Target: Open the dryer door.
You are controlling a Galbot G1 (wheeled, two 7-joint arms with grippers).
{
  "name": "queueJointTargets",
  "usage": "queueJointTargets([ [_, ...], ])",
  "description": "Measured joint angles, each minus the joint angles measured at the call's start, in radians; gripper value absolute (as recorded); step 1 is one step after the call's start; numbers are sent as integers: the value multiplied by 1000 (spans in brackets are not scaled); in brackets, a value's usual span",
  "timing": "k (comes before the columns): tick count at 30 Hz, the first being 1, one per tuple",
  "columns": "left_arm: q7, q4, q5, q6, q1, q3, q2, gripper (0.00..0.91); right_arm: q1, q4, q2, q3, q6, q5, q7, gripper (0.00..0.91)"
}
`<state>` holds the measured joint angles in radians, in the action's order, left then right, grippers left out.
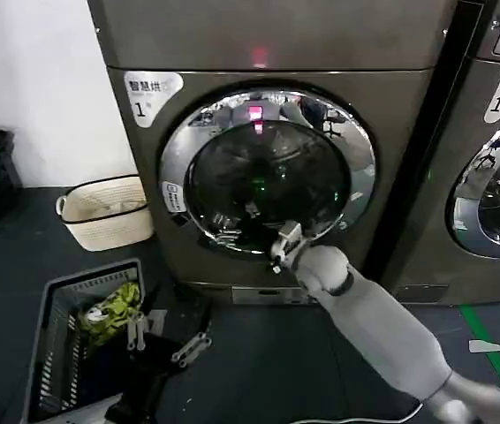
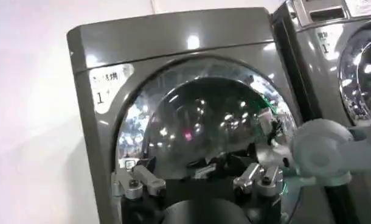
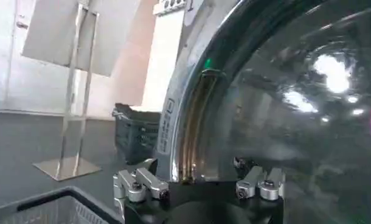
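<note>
Dryer door (image 1: 268, 172), a round porthole with a wide chrome rim and dark domed glass, sits shut in the front of the grey machine on the floor, beside a second machine's similar door (image 1: 497, 190). I judge it a stiff, hinged thing, fairly heavy, its chrome and glass slick (a claw would slide on the dome), so the hold belongs at the rim's edge or a latch recess, pulling outward along the hinge arc.

The right claw (image 1: 287, 245) is in front of the lower part of the door, short of the rim; its fingers look spread rather than closed on anything. The left claw (image 2: 197, 181) hangs back from the machine, facing the door, fingers apart and empty.

The head view gives the whole layout: a cream basket (image 1: 104, 210) to the left and a grey crate (image 1: 78, 340) with a green cloth on the floor. The right wrist view shows the seam where rim meets glass close up, which the head view flattens. The left wrist view shows the right arm's pale wrist at the door's right side, from the front.
</note>
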<state>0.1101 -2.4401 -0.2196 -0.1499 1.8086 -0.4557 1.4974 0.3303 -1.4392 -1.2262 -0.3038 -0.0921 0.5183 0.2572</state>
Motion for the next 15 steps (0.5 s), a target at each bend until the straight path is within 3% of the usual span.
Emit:
queueJointTargets([
  [15,1,-17,0,-20,19,-31,0,907,-85,167,-110,-58,24,-11,47,907],
])
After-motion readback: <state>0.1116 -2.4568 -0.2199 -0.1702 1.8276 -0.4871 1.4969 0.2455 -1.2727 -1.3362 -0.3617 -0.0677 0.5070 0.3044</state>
